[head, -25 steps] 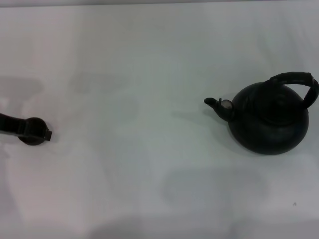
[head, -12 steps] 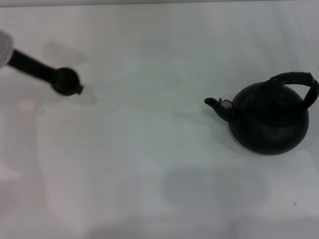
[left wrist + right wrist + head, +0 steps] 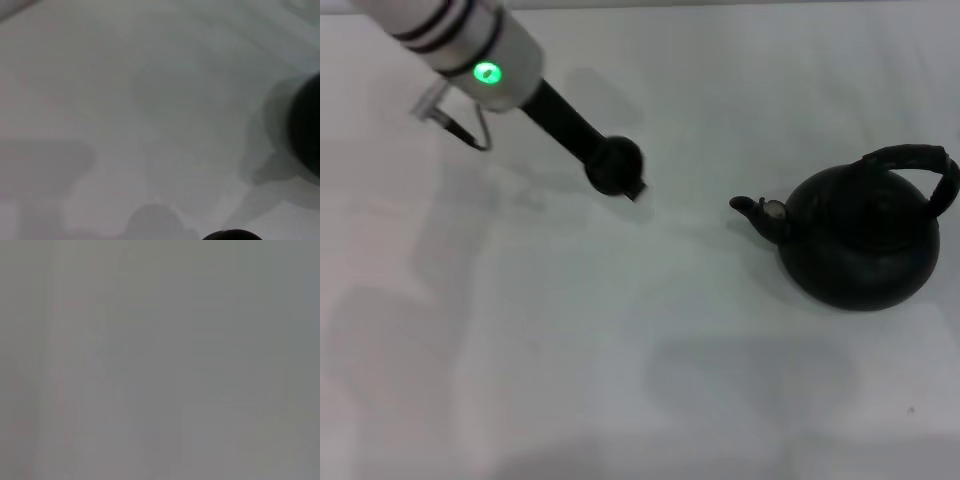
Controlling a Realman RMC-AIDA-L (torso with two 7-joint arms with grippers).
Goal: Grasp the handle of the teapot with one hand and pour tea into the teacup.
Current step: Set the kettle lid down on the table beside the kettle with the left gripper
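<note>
Your left gripper point(image 3: 620, 172), fingers unreadable and seemingly carrying the tiny dark round teacup point(image 3: 613, 165), hangs just spout-side of the squat matte-black teapot point(image 3: 860, 245), whose ribbed arched handle point(image 3: 918, 165) sits on its far side.

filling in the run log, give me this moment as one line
left gripper: over table, carrying teacup, short of spout | teapot: upright, handle free | right arm: not in view | pour: not started
</note>
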